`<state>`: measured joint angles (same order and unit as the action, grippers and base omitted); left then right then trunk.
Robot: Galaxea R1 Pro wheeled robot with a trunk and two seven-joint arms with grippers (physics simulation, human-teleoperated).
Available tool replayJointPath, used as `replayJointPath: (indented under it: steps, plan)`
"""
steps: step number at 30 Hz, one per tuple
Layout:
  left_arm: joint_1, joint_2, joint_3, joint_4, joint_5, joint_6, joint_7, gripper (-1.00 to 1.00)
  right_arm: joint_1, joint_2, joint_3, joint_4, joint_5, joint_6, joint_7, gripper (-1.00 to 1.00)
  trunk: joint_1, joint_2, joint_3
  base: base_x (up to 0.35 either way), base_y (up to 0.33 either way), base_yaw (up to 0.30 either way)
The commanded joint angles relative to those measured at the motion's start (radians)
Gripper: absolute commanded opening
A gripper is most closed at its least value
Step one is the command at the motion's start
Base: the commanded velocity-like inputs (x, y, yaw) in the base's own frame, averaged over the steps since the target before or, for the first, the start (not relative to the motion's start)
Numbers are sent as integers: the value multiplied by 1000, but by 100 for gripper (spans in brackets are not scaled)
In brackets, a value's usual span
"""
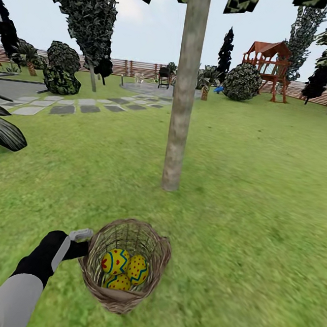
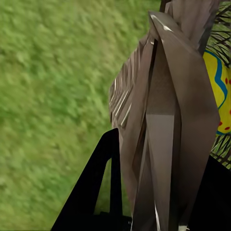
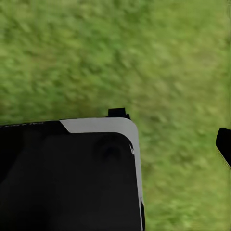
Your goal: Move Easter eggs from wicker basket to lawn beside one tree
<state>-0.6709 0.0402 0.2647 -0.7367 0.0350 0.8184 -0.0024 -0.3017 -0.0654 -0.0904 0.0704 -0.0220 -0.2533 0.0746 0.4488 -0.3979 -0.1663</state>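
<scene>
Head view: small round brown woven-twig wicker basket (image 1: pixel 125 266) is held up above the mottled green grass lawn (image 1: pixel 258 221), low centre, just in front of the tall bare grey-brown tree trunk (image 1: pixel 185 89), a strip of grass between them. Inside the basket, three small yellow Easter eggs with red dots and zigzag bands (image 1: pixel 125 270), bunched together and touching. Left arm comes in from the lower left; left tool (image 1: pixel 84 248) is at the basket's left rim, wall looks pinched there. Behind: grey stepping-stone path (image 1: pixel 73 105), brown slatted fence (image 1: pixel 139 68), red-brown wooden playset (image 1: pixel 268 66), dark round shrubs (image 1: pixel 241 82). Left wrist view: brown basket wall (image 2: pixel 163 120) runs straight between the two dark fingers (image 2: pixel 96 187), so the left tool is clamped on the rim; part of a yellow egg with a blue zigzag (image 2: pixel 217 86) shows through the weave; grass beside it. Right wrist view: blurred grass (image 3: pixel 159 53), a black and grey robot part (image 3: pixel 72 173) in front, one dark fingertip (image 3: pixel 224 143) at the frame edge; can't tell if the right tool is open or closed.
</scene>
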Motion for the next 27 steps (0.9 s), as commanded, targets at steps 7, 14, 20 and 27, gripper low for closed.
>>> replayJointPath:
  steps: [7,14,20,27]
  plan:
    - [-1,0,2,0,13,5,0,-100,-2,-2,-8,5,-3,-7,5,100,1,-2,-2,337,0,0]
    - [-1,0,2,-1,14,4,-1,-100,-2,-1,-8,6,-3,-4,7,100,1,-2,-2,337,0,0]
    - [-1,0,2,0,14,5,0,-100,-2,-1,-9,1,-6,-7,9,100,1,-2,-2,337,0,0]
    - [-1,0,2,0,14,5,-4,-100,-23,-31,-17,-247,-8,216,19,100,1,-2,-2,337,0,0]
